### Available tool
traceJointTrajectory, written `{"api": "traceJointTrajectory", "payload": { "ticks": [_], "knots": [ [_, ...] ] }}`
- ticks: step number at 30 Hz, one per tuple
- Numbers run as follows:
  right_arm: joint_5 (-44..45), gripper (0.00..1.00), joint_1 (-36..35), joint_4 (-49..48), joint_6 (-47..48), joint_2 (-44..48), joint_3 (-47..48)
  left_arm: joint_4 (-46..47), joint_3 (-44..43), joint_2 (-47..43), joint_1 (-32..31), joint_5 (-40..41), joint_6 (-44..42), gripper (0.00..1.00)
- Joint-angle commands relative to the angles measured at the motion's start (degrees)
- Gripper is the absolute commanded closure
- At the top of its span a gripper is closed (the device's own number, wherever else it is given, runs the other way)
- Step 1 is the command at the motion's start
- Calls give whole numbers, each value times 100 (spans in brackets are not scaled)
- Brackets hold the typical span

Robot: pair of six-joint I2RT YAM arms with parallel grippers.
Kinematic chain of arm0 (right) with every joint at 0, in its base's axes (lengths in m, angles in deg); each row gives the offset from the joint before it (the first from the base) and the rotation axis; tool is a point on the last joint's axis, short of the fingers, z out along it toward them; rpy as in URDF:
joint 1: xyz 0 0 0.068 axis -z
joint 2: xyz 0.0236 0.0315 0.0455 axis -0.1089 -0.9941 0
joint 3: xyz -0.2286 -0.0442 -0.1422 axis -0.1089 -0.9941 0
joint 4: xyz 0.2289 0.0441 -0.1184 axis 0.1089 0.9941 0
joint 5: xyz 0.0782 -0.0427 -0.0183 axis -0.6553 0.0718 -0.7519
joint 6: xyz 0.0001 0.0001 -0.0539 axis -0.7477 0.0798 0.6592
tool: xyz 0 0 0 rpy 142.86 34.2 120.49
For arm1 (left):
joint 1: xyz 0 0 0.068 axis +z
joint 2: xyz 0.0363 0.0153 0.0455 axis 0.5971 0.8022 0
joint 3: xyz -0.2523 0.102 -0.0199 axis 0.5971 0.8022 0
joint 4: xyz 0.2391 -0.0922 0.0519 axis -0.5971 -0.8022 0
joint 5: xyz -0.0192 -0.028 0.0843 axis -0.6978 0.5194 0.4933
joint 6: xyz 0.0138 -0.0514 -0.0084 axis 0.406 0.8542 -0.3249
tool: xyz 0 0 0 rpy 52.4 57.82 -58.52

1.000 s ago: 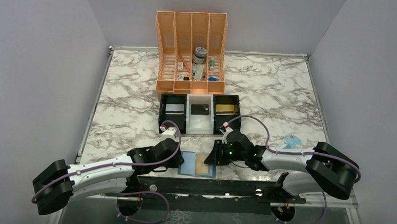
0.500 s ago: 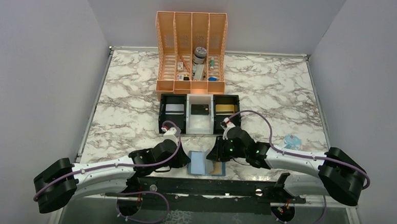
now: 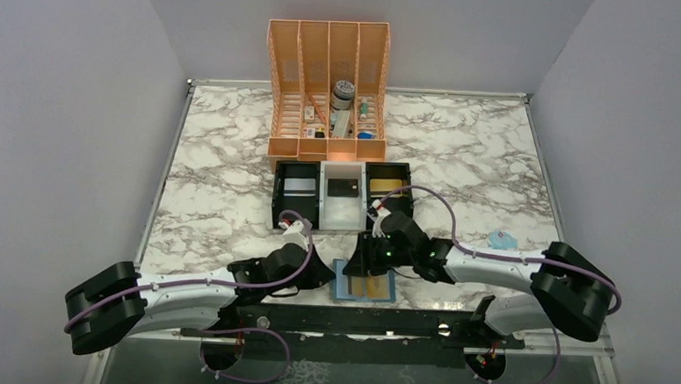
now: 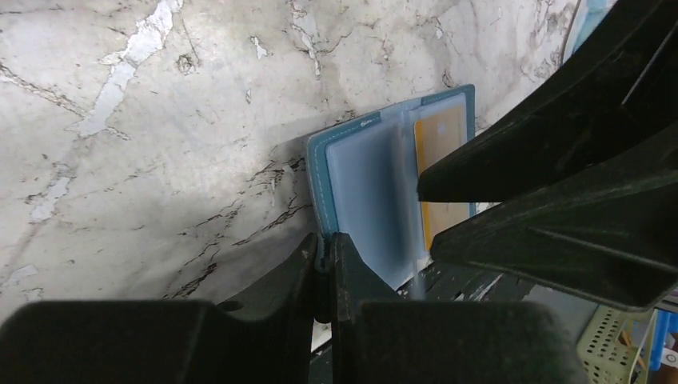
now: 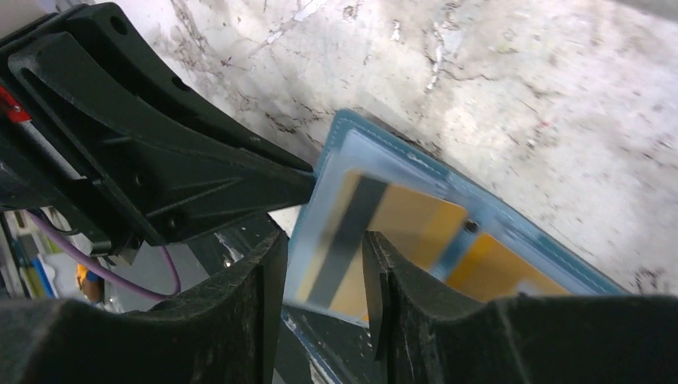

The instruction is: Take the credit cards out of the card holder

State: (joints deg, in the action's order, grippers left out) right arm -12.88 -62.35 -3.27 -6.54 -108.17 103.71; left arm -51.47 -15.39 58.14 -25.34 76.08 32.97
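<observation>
Card holder (image 4: 360, 188) lies opened flat at the near edge of the marble surface (image 4: 160, 120), between the two arms. The left tool (image 4: 324, 244) is clenched on the holder's near-left edge, and the strip it pinches is hidden between its fingers. The right tool (image 5: 324, 240) hangs over the open pockets with its fingers apart. One of the credit cards (image 5: 360, 220), gold with a dark stripe, shows in the gap between them, but it is blurred in the right wrist view. I cannot tell whether the pads press on it or whether it is in its clear pocket. A second gold card (image 5: 492, 264) sits in the farther panel, with its lower end cut off by a finger. In the left wrist view the right tool's black fingers cover part of the gold card, and a clear leaf stands up from the holder's middle. From above, both tools hide the holder's upper and left parts.
</observation>
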Motion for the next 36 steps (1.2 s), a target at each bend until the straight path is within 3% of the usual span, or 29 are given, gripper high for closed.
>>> {"api": "traceJointTrajectory", "payload": {
  "ticks": [1,6,12,16,26,36],
  "knots": [
    [-559,58,-33,-558,76,-434,272,416,-46,153,-118,300,273,84],
    [-197,57,-34,-288,141,-42,227,-232,-53,-263,-146,648,334,64],
    [563,57,-32,106,-10,723,-130,-983,-98,-1161,-151,971,232,53],
    [919,58,-33,-19,-293,1080,-598,-879,-265,-1325,-160,634,-207,48],
    [723,65,-32,-902,-696,1119,-1293,193,-890,64,-188,-836,-1141,47],
    [694,72,-28,-1474,-874,753,-1514,-618,-1410,1196,-302,-411,-1300,57]
  ]
}}
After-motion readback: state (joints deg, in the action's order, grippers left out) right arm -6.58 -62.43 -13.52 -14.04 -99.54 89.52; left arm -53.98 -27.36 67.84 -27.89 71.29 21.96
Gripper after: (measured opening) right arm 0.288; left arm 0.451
